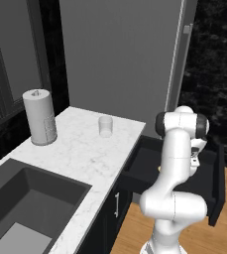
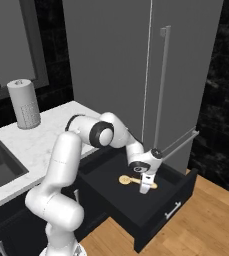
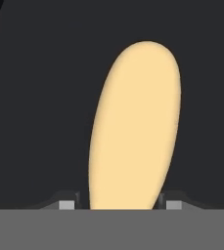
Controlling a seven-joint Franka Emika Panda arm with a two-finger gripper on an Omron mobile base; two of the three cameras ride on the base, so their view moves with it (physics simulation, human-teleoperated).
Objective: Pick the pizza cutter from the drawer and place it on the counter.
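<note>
**A:** so where's the small tan-yellow pizza cutter with the tapered wooden-looking handle (image 2: 136, 181) at? It's seen lying flat on the floor of the wide shallow black pull-out drawer (image 2: 183, 196), disc end pointed back toward the cabinets. The pincer (image 2: 145, 188) is set down over the handle, and in the hand view the two finger tips (image 3: 67, 203) are just clear of either side of the tan handle (image 3: 133, 127), so it reads as still open around the handle.

**B:** agreed. Probably light and stiff, so little squeeze should be needed. The handle looks smooth and tapered though, so a slide toward the thin end could be expected. The thick middle is the best hold.

**A:** room-wise, the drawer walls and tall front panel have to be cleared first. A straight lift is favoured before any swing.

**B:** then the white marble worktop with faint grey veins (image 1: 85, 149). Open slab is seen between the translucent white cup (image 1: 105, 126) and the dark sink (image 1: 30, 198); its thick edge is close to the drawer.
</note>
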